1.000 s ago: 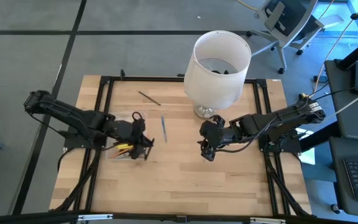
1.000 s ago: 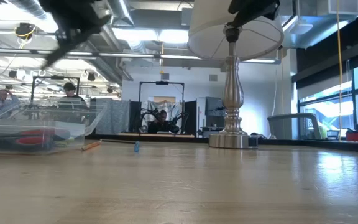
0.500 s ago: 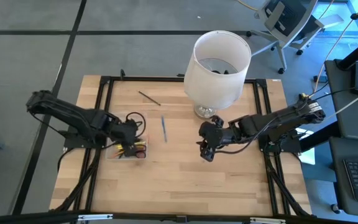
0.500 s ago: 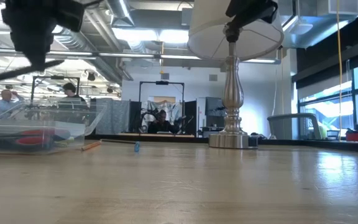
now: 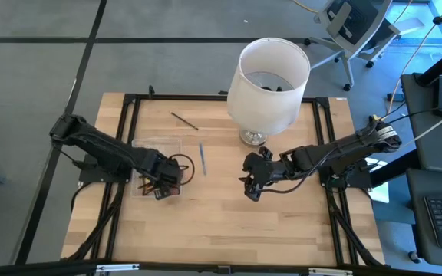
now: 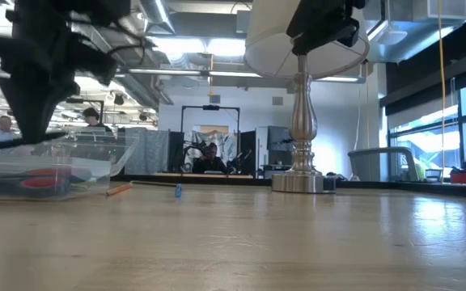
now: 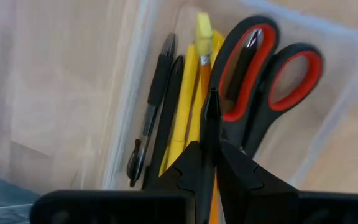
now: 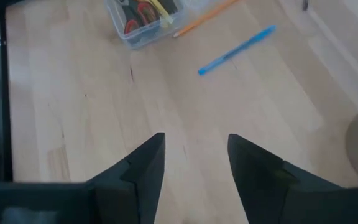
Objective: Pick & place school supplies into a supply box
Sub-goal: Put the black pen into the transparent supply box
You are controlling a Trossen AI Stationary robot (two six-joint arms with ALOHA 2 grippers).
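Observation:
The clear supply box (image 5: 150, 147) lies at the table's left; in it lie red-handled scissors (image 7: 260, 87), yellow pencils (image 7: 188, 118) and black pens (image 7: 157, 99). My left gripper (image 5: 162, 188) points down over the box's near end, shut on a thin black pen (image 7: 211, 118). My right gripper (image 5: 250, 186) hangs open above the table's middle, nothing between its fingers (image 8: 143, 168). A blue pen (image 5: 202, 157) and an orange pencil (image 8: 204, 18) lie flat on the wood right of the box; a dark pencil (image 5: 184, 121) lies farther back. My left gripper pinches the black pen's shaft (image 7: 207, 163) between its two fingers, which come from above, pointing down, and lie across the pen. The pen's tip (image 7: 212, 96) sticks out beyond the fingers over the scissors' handle. In the low view the pen (image 6: 19, 145) hangs about level, just over the box.
A tall lamp with a white shade (image 5: 271, 80) stands on a metal foot (image 6: 302, 182) at the far right of centre, close behind my right arm. Black frame rails (image 5: 125, 138) run along both sides. The near half of the wooden table (image 5: 229, 230) is bare.
My left gripper has tipped from a slant to pointing straight down and has sunk toward the supply box, carrying the black pen from well above the box to just over it. It has stayed shut on the pen.

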